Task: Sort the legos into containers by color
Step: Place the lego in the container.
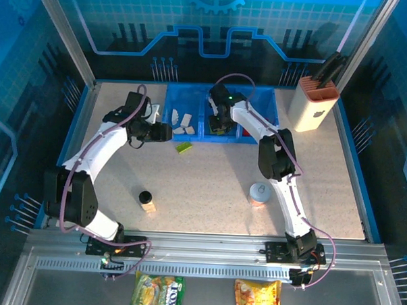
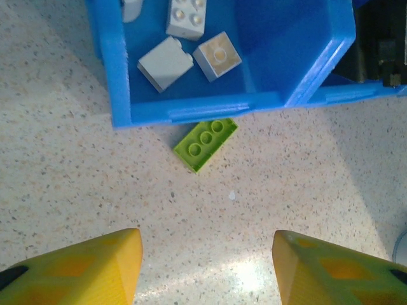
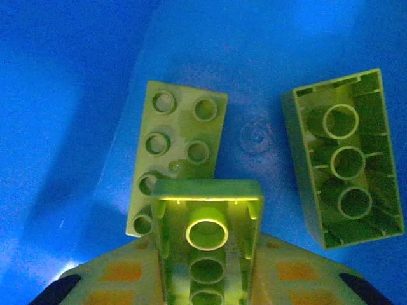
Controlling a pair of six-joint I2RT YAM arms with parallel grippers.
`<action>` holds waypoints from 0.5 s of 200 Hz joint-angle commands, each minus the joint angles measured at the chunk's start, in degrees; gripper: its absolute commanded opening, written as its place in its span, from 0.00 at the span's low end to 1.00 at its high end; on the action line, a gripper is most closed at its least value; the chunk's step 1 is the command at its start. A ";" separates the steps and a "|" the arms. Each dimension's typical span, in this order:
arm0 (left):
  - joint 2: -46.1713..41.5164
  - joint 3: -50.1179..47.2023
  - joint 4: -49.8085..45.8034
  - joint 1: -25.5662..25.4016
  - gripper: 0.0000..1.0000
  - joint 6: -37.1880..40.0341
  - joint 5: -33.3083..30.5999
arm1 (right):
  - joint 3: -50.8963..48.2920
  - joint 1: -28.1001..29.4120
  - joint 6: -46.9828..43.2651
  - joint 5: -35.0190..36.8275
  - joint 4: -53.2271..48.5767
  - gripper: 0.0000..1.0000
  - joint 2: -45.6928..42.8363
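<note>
Legos: loose lime brick (image 2: 205,143) on the table (image 2: 76,190), held green brick (image 3: 206,234) in the right gripper (image 3: 206,286).
The loose lime brick lies hollow underside up, long axis slanted, just beside the front wall of the blue tray (image 2: 191,109), with bare tabletop on its near side, where the left gripper (image 2: 206,267) stands spread apart. The right gripper is clamped on the held green brick, hollow underside showing, over two green bricks (image 3: 181,140) in the middle compartment (image 3: 76,95).

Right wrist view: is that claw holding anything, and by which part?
Yes: the right claw grips a lime green lego, pinched across its two long sides, hollow underside facing the camera.
</note>
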 commanded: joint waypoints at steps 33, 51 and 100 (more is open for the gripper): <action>2.21 3.98 -4.95 -3.39 0.58 -2.97 -1.18 | -0.54 -0.54 -1.39 1.89 -0.69 0.41 -2.32; 2.60 3.40 -4.67 -4.24 0.58 -3.90 -1.24 | -0.72 -0.51 -1.79 1.94 -0.90 0.44 -4.54; 5.39 2.38 -2.57 -5.86 0.57 -4.24 -3.32 | -1.09 0.09 -2.29 1.59 -2.89 0.46 -11.58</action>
